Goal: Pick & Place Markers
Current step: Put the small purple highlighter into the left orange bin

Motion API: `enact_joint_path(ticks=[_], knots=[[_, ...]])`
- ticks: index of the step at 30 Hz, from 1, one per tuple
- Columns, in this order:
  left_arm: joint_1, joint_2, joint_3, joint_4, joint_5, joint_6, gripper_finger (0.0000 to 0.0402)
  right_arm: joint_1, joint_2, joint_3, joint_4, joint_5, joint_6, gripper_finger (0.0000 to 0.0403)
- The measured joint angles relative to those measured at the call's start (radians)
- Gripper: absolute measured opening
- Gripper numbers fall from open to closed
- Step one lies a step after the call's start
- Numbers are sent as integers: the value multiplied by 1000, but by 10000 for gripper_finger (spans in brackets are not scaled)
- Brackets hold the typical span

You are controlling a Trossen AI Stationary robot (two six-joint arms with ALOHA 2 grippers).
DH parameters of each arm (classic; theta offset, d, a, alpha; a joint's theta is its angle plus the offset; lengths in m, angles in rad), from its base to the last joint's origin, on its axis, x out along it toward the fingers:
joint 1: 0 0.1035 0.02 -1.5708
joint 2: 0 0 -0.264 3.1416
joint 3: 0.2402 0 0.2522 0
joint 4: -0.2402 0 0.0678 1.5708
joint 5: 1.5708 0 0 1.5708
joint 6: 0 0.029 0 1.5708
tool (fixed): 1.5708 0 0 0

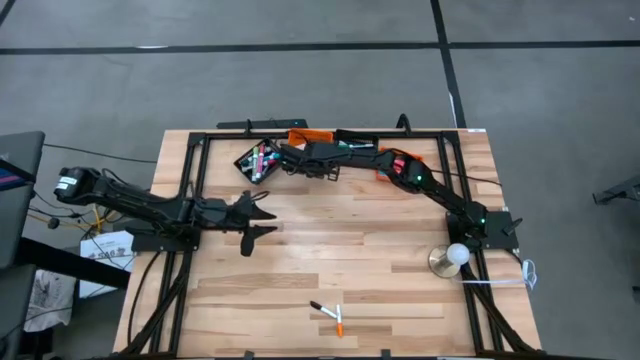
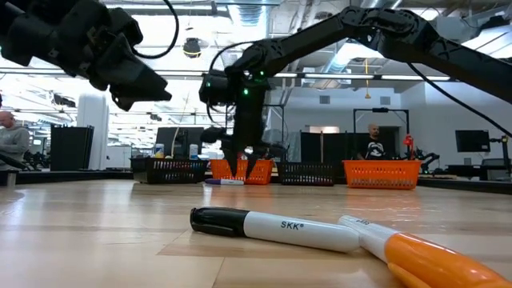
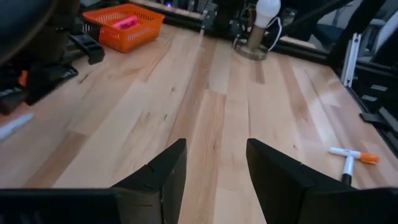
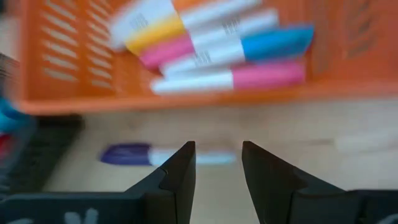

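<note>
Right gripper [image 4: 217, 163] hung empty, fingers parted, above a purple marker [image 4: 127, 154] lying beside the orange bin [image 4: 56, 68] of markers [image 4: 230, 78]. Left gripper [image 3: 214, 168] waited mid-table, parted, empty.

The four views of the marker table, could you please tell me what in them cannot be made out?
- High view: labels on the markers in the black bin are too small to read, and the right arm covers part of it.
- Right wrist view: the purple-capped marker is blurred, its far end behind the right tool.
- Low view: the orange marker is cut off by the edge.
</note>
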Motion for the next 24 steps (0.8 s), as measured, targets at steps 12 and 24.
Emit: enact_joint_path(ticks=[12, 24], knots=[[0, 119, -1, 1, -7, -51, 167, -3, -7, -99, 101, -15, 0, 122], [0, 128, -1, 7, -7, -54, 167, 4, 5, -66, 108, -15, -22, 122]])
